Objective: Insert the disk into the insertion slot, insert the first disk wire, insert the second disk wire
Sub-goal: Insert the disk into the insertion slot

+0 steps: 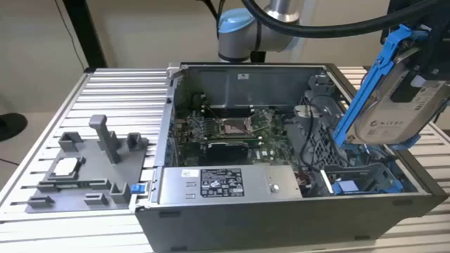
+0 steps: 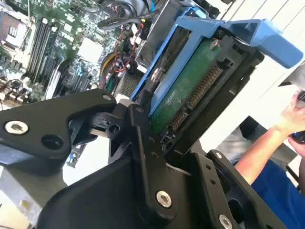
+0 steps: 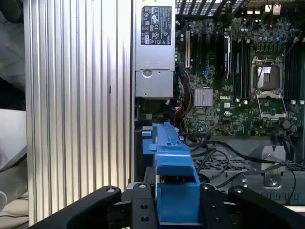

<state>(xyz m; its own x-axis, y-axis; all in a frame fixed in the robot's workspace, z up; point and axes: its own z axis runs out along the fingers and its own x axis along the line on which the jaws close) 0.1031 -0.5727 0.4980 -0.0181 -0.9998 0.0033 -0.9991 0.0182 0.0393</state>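
Ribbed metal table (image 1: 105,89) holds an open computer case (image 1: 281,221). Above the case's end on the exterior view's right, the gripper (image 3: 174,193) has its black fingers (image 2: 141,138) squeezed tight on the disk (image 1: 393,113), which is tipped up steeply. The insertion slot (image 1: 355,176) sits inside the case under the disk, and the disk is not in it yet.

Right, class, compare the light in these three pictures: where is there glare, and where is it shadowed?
In the first wrist view glare bleaches the ribbed table, while the circuit board is evenly lit; in the second wrist view the background beside the disk is washed out white; in the exterior view the light is soft, the computer case shaded inside.
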